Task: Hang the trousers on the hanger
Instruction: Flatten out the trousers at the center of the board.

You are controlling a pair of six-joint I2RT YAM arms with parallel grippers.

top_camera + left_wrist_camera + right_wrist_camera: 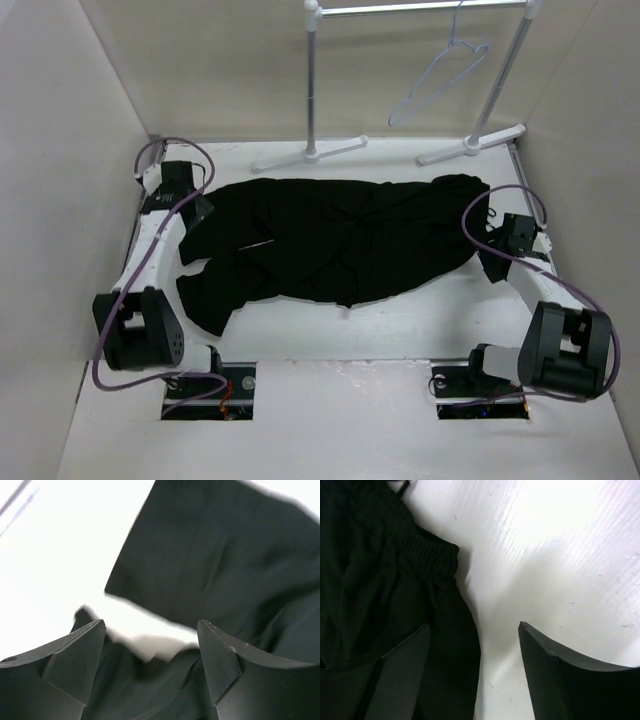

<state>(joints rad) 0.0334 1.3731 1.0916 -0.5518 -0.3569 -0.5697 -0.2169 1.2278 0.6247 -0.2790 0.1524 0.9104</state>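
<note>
Likely soft, light, floppy: trousers (330, 240) sprawled on the table (420, 320), leg hem under the parted left fingers (75, 655), elastic waistband edge between the parted right fingers (545, 665). Best pinched at waistband.

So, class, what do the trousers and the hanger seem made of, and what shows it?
Trousers: soft matte black fabric, judging by the folds and the gathered elastic-looking waistband. Hanger: thin, pale, smooth wire, probably coated metal; plastic cannot be ruled out.

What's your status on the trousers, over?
Left gripper jaws open, above leg fabric. Right gripper jaws open, at waistband edge. Trousers flat on table, ungripped; hanger on rack, bare. Nothing in the way.
</note>
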